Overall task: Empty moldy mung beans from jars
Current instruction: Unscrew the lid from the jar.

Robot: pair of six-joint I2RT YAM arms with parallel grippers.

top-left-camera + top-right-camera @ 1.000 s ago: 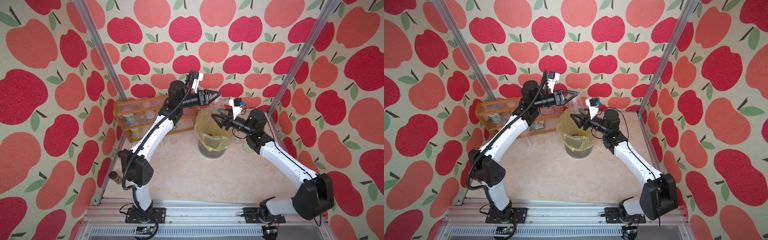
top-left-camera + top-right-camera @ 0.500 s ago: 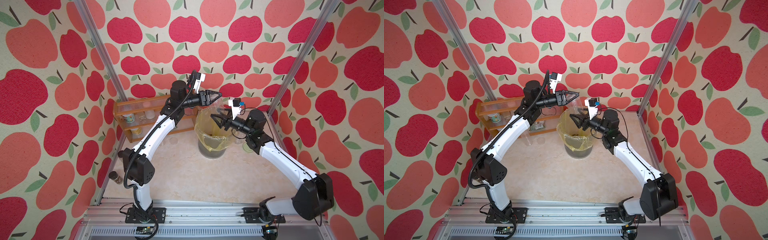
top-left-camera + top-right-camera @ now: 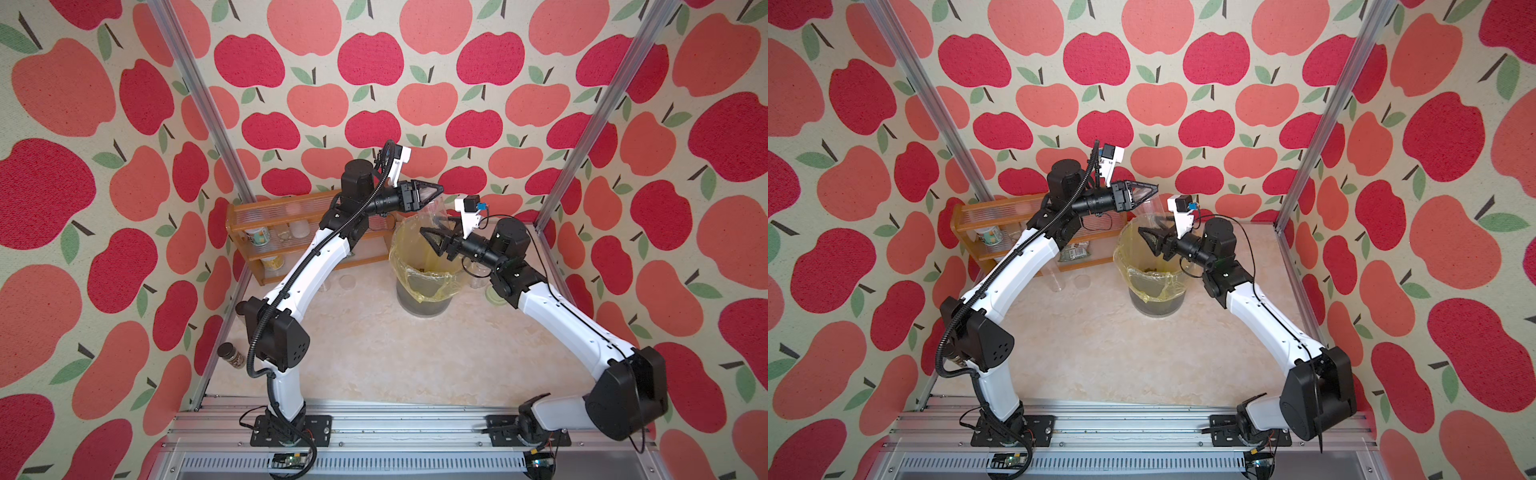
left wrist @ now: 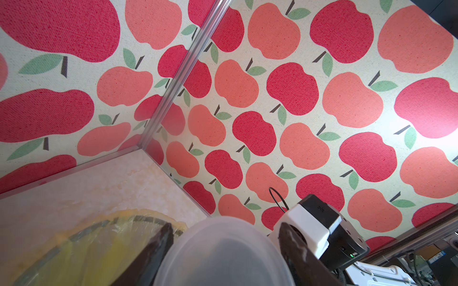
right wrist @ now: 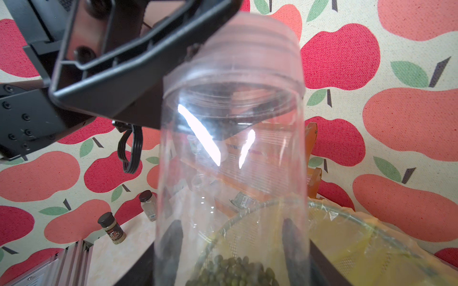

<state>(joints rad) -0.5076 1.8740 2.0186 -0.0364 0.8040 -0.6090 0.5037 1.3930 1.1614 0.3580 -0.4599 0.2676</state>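
My right pincer is clamped round the lower wall of a clear plastic cylindrical jar. It holds the jar upright, with a small heap of dark olive-green mung beans lying at the bottom between my fingers. My left pincer is closed across the frosted round lid, a finger pressed to each side of it in the wrist view; how firmly it bites I cannot judge. The jar hangs over a wire-mesh waste bin lined with a yellow plastic bag, nearer the rim than the middle as best I can tell. The lid has yet to come off, and that is where I expect trouble. The smooth wall may turn in my right grip along with the lid, so nothing loosens. Or the lid may give suddenly and jolt the jar so that it tilts or slips. Poured from this spot, beans could spill past the bag's edge onto the pale marbled table.
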